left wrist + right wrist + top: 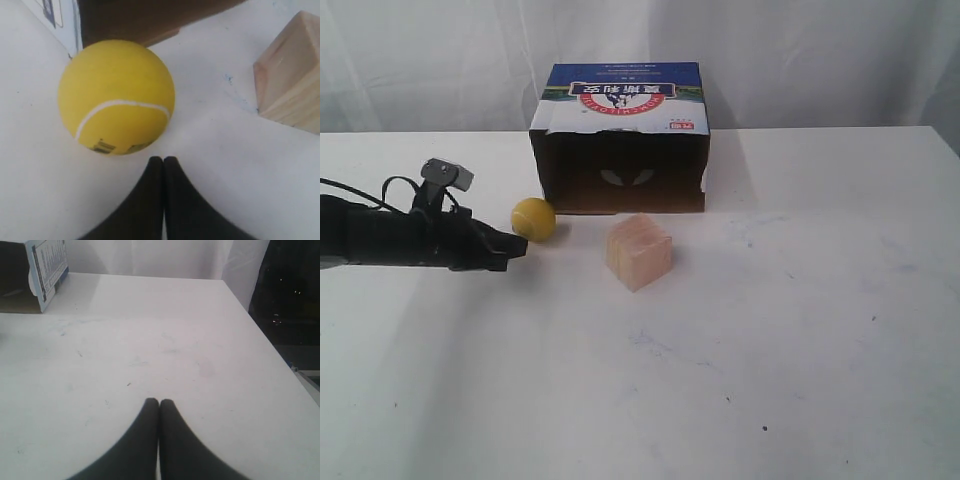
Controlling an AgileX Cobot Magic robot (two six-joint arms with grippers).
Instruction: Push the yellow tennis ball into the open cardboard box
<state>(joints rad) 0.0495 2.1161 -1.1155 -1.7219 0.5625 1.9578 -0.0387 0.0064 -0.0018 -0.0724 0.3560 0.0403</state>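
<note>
The yellow tennis ball (534, 219) (116, 97) rests on the white table just outside the front left corner of the open cardboard box (618, 138) (145, 20). The box lies with its dark opening facing the camera and a blue-and-white printed panel on top. My left gripper (519, 243) (163, 160) is shut and empty, its tips low over the table right beside the ball on the side away from the box. My right gripper (159, 402) is shut and empty over bare table; it does not show in the exterior view.
A pale wooden cube (639, 252) (290, 80) stands in front of the box, right of the ball. The box's side panel (47, 267) shows in the right wrist view, and the table edge (280, 347) runs near my right gripper.
</note>
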